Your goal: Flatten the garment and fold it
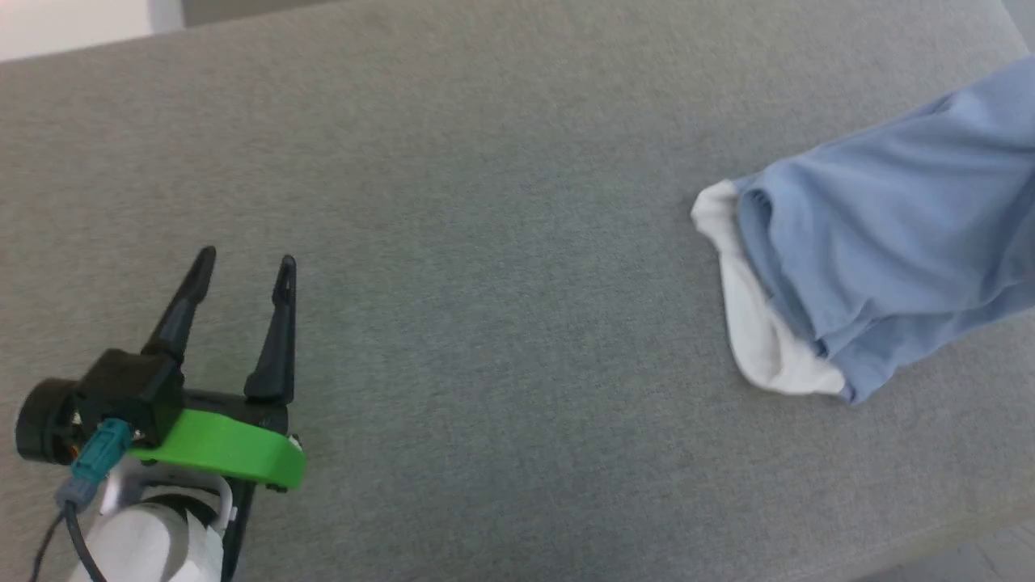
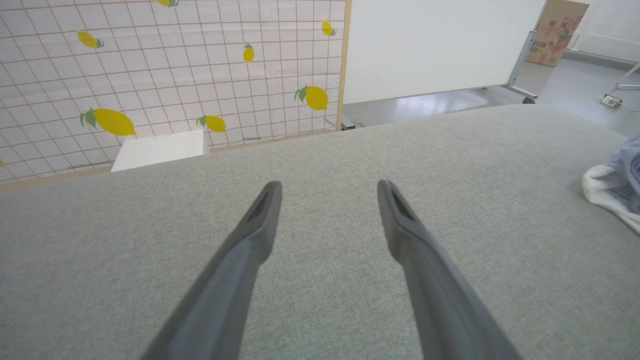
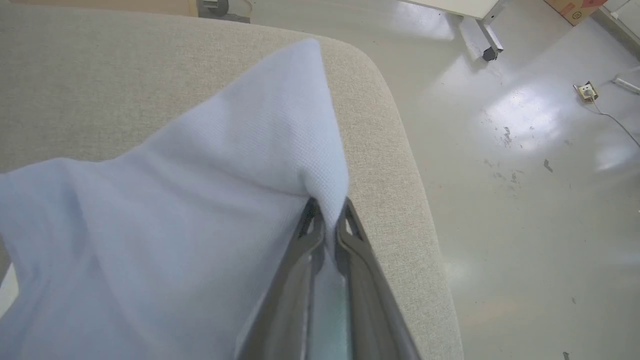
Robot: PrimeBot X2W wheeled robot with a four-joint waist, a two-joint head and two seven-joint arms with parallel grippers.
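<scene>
Right pincer (image 3: 327,207) nipped shut on a thin garment (image 3: 200,200) edge, left pincer (image 1: 247,260) splayed empty over the table (image 1: 485,242); could lose that shallow hold if tugged hard.

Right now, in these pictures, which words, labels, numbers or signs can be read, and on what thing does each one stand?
No text can be read for certain.
Cardboard box: red print on its side, too blurred to read.
Shirt: small dark marks on its white part, too small to read.
</scene>
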